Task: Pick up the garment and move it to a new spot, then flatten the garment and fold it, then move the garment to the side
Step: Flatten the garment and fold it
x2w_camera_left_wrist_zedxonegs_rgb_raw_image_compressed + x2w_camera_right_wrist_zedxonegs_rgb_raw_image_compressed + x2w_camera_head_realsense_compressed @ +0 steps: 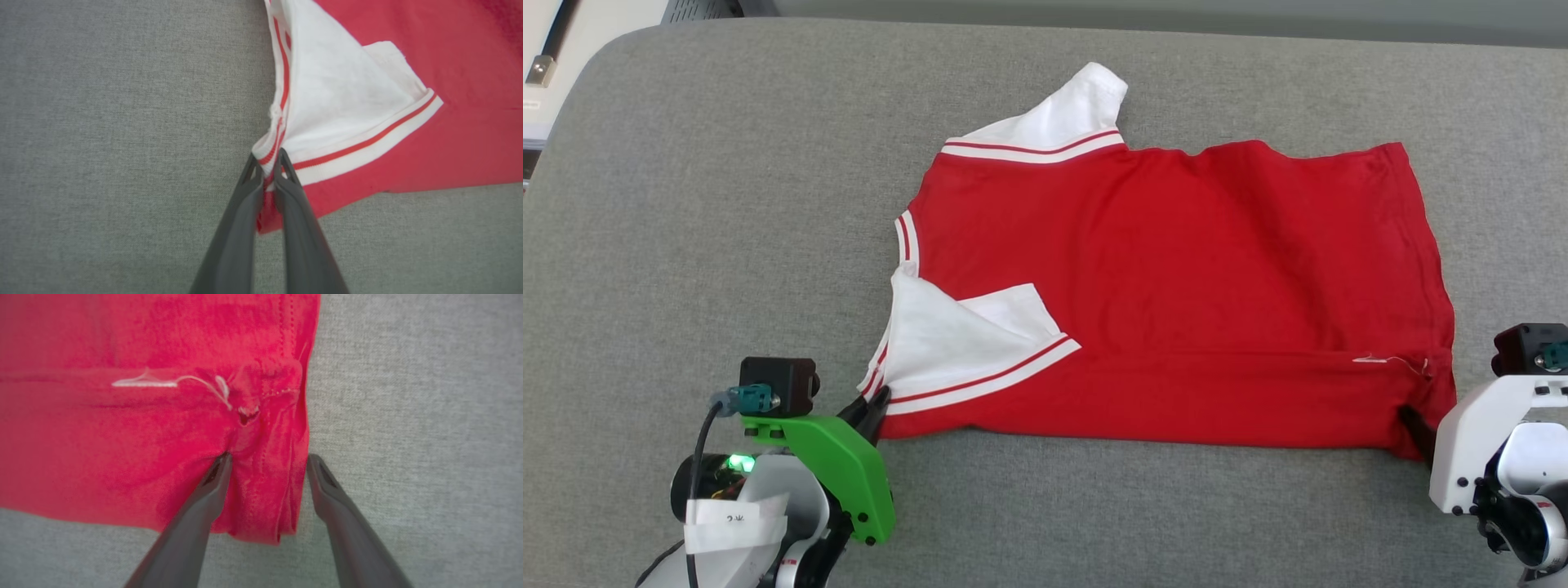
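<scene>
A red garment (pixel 1176 269) with white sleeves lies flat across the middle of a grey padded surface (pixel 727 204), the left gripper (pixel 267 159) pressed together on its near striped sleeve corner, the right gripper (pixel 267 461) spread wide astride the near hem corner.

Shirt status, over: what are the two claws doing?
Left gripper shut on shirt sleeve corner. Right gripper open, astride hem corner. Shirt flat, near edge folded. Nothing in the way.
</scene>
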